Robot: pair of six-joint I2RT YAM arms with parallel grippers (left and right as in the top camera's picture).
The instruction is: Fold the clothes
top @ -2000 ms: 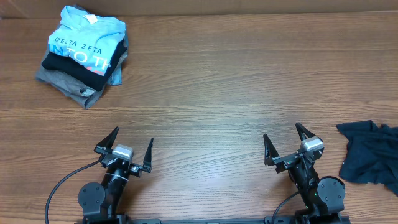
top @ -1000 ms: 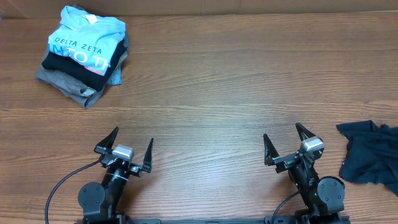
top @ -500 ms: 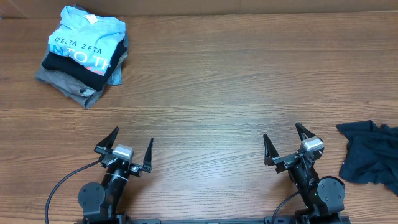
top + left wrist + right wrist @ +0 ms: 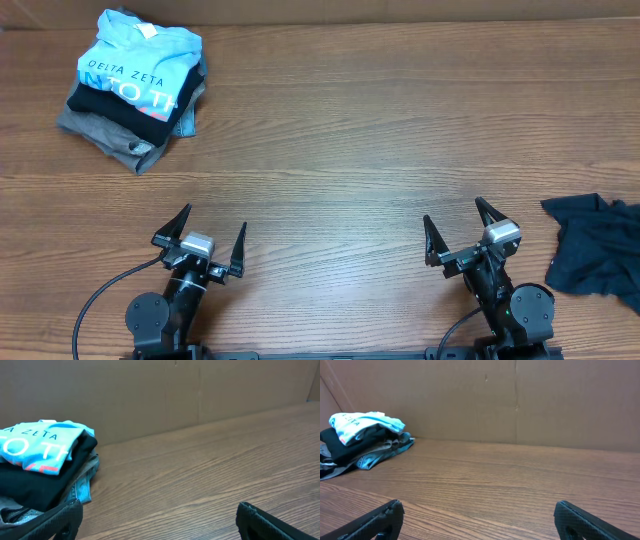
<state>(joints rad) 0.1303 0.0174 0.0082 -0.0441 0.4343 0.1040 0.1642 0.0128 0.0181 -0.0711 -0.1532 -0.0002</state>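
Note:
The dark navy-black T-shirt (image 4: 596, 245) lies crumpled at the table's right edge in the overhead view, partly cut off by the frame. My right gripper (image 4: 459, 224) is open and empty, a short way left of the shirt, near the front edge; its fingertips frame bare wood in the right wrist view (image 4: 479, 517). My left gripper (image 4: 211, 226) is open and empty at the front left; it also frames bare wood in the left wrist view (image 4: 159, 520). The shirt does not show in either wrist view.
A stack of folded clothes stands at the back left: a light blue "DELTA ZETA" shirt (image 4: 128, 58) on top, a grey garment (image 4: 92, 128) beneath. The stack also shows in the left wrist view (image 4: 35, 462) and right wrist view (image 4: 360, 435). A cardboard wall (image 4: 520, 400) backs the table.

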